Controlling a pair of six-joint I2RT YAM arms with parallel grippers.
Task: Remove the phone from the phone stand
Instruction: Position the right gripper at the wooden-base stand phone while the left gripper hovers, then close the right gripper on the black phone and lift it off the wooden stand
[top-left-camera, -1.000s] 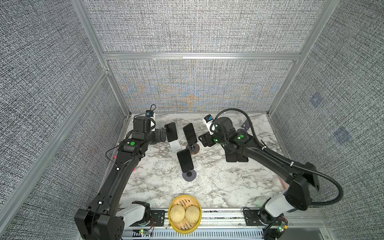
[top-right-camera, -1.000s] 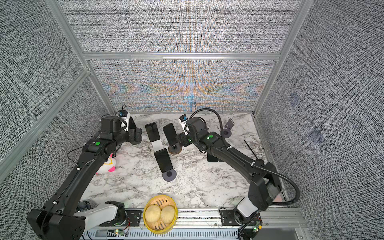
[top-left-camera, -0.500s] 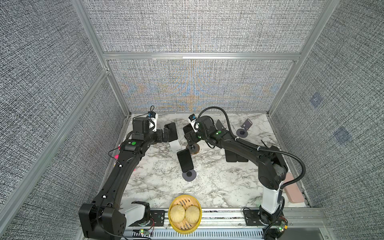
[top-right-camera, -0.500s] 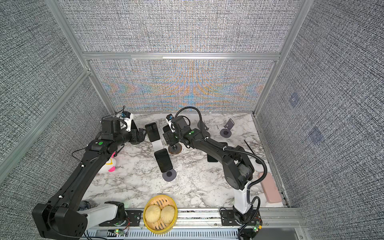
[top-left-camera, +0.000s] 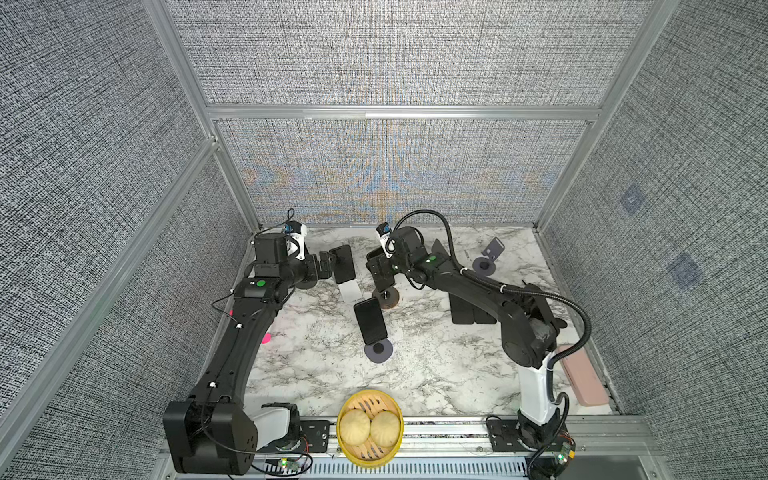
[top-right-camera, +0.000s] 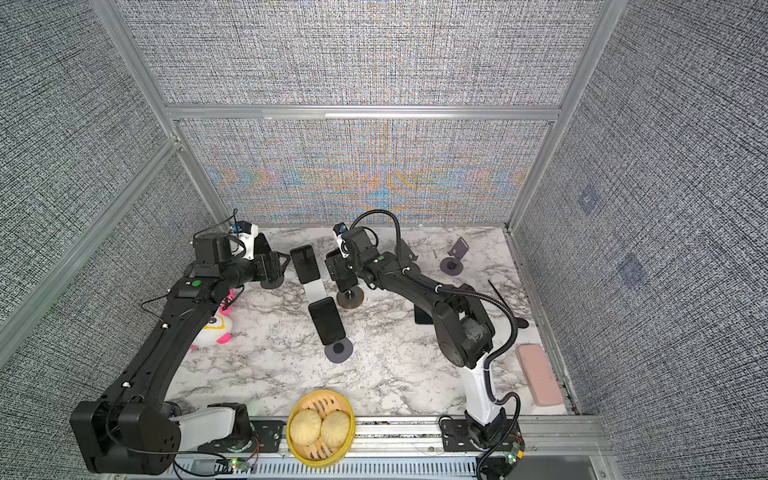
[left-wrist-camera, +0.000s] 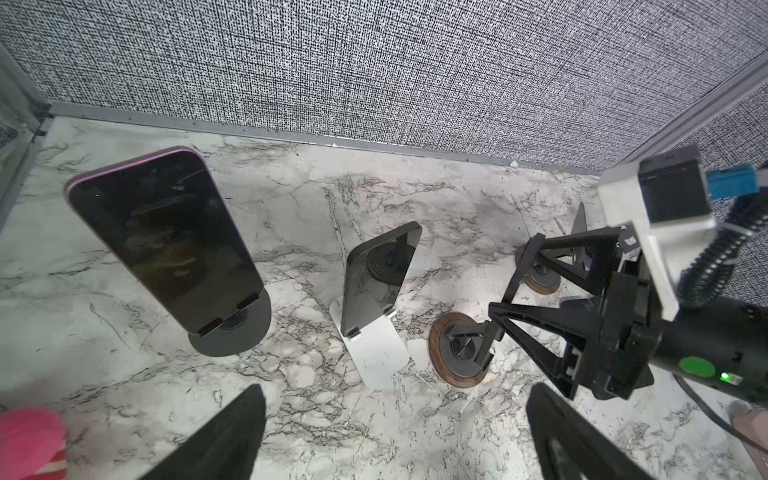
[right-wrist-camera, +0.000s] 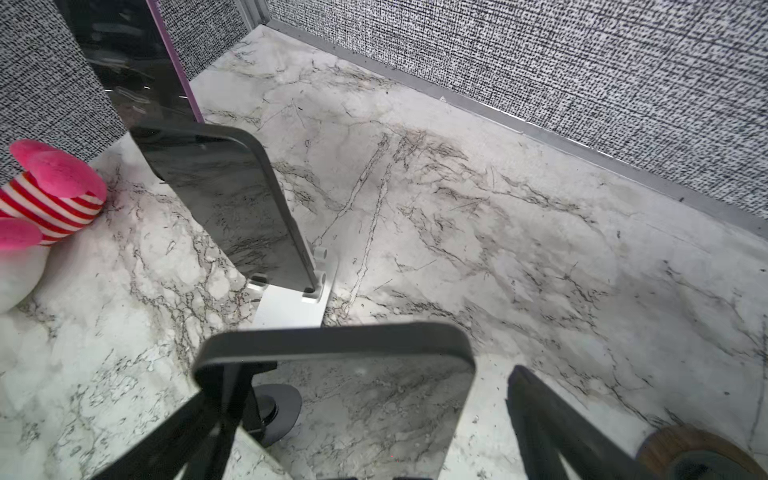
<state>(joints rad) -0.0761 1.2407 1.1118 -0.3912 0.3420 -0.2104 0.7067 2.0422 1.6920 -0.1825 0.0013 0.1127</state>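
Right claw (left-wrist-camera: 514, 276) is spread to full width with nothing gripped, straddling the upper end of the phone (right-wrist-camera: 353, 399) so the fingers can close on its side edges. With the claw open, the phone must be resting in its stand, hidden under the claw; not lifted yet. Left claw (left-wrist-camera: 397, 388) is equally wide and empty, facing the second phone (left-wrist-camera: 376, 278) on the white stand (left-wrist-camera: 374, 361), probably lined up for that pick

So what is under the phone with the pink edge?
A grey round stand carries the phone; two small lips hold its lower edge. The phone covers the stand's back support, so that cannot be seen.
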